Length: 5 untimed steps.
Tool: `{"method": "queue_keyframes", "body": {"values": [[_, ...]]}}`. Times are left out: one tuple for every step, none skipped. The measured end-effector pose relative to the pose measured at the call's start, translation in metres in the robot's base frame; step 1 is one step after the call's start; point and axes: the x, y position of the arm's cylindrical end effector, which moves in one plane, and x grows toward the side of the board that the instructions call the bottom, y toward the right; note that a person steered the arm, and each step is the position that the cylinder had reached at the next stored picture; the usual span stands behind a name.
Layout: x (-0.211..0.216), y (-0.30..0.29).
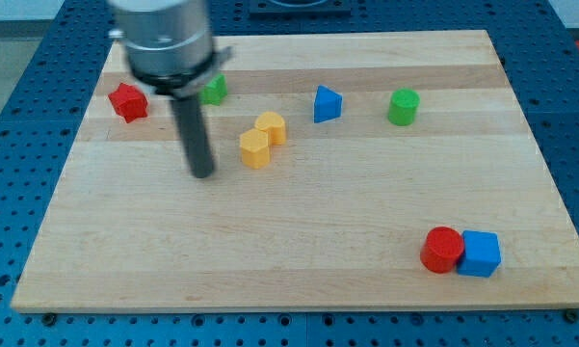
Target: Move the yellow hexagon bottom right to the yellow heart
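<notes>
Two yellow blocks touch each other near the board's middle, upper part. The lower-left one [255, 148] looks like the hexagon. The upper-right one [271, 127] looks like the heart; both shapes are hard to make out. My tip [203, 174] rests on the board to the left of the lower yellow block, about a block's width away and slightly lower in the view. It touches no block. The rod rises toward the view's top left.
A red star [127, 101] lies at the upper left. A green block [214, 90] sits partly behind the rod. A blue triangle [327, 104] and a green cylinder [402, 107] lie at the upper right. A red cylinder [442, 251] touches a blue cube [480, 253] at the bottom right.
</notes>
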Motion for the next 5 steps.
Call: {"method": "queue_keyframes", "body": {"values": [[-0.019,-0.044],[-0.052,-0.004],[-0.043,0.073],[-0.013,0.15],[-0.004,0.179]]}}
